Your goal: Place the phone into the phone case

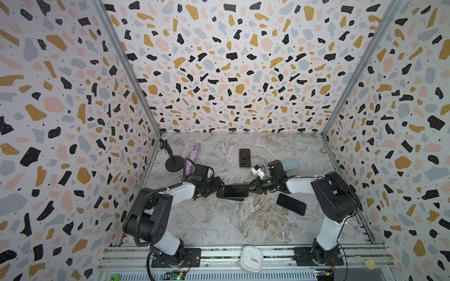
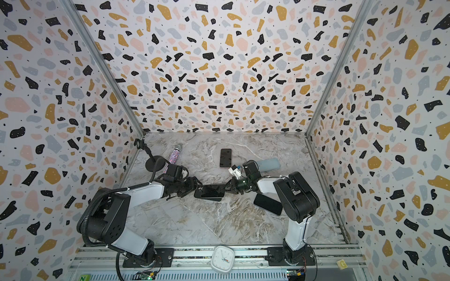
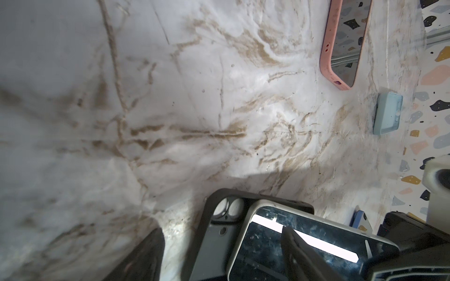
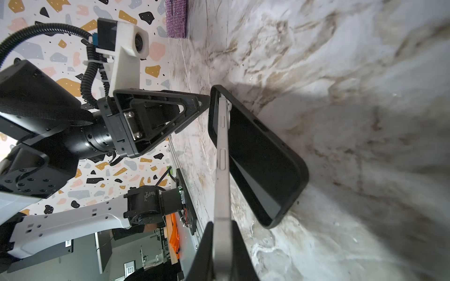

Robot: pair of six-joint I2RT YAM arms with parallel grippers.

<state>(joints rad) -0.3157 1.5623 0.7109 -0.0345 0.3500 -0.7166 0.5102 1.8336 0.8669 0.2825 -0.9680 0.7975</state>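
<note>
Silver-edged, dark-screened phone (image 4: 222, 170): we find its right end pinched in the right gripper (image 1: 250, 188), tilted over the black phone case (image 4: 263, 158) mid-table. Left gripper (image 1: 220, 186) gapes wide at their left end, clamping nothing.

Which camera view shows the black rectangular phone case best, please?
The right wrist view: the black phone case shows nearly whole. The left wrist view shows only its camera-cutout end; in both top views the silver-framed phone covers most of it.

A pink-cased phone (image 1: 244, 158), pale blue case (image 1: 291, 163), dark phone (image 1: 291, 203), glittery microphone (image 1: 193, 155), black stand (image 1: 174, 164) and white clock (image 1: 252, 258) sit scattered.
</note>
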